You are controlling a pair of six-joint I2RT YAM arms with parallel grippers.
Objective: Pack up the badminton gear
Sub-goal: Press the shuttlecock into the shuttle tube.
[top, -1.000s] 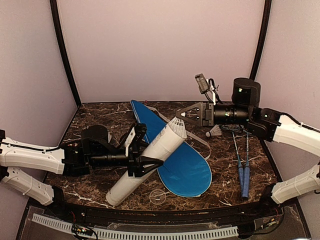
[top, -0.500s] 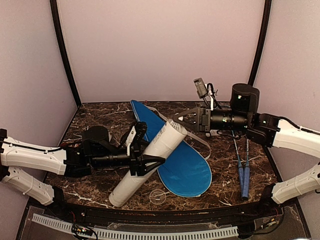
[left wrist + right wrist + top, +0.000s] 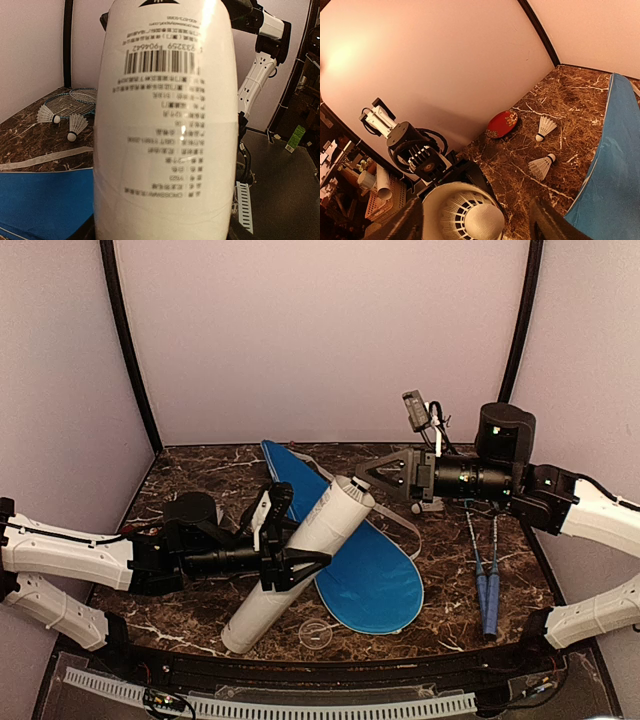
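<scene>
**Right hand** (image 3: 370,473): jaws spread and gripping nothing. It is poised just off the open mouth of the tube, with its fingers (image 3: 402,225) standing either side of that mouth in the wrist view.

**Shuttlecock in the tube mouth** (image 3: 470,219): seated at the rim, cork facing outward. No finger touches it.

**Long white tube** (image 3: 300,560): held off the bench at a slant, mouth raised toward the right hand, base low and near.

**Left hand** (image 3: 285,545): clenched around the tube's middle, carrying it.

**Blue cover** (image 3: 375,575): flat on the bench (image 3: 190,615), partly under the tube.

**Two loose shuttlecocks** (image 3: 546,127) (image 3: 540,166): on the bench beyond the cover, near each other and not yet packed.

**Two rackets** (image 3: 485,570): side by side at the right of the bench, blue handles nearest, outside the cover.

**Red oval object** (image 3: 502,123): by the left wall and not part of the gear.

**Handling note, by judgement:** the step is loading shuttlecocks into the tube.
- Keep the left hand's grip steady and the mouth tilted up.
- Pick up each loose shuttlecock lightly so the feathers are not crushed.
- Feed it in feather skirt first, on the tube's axis, so it nests over the one already seated.
</scene>
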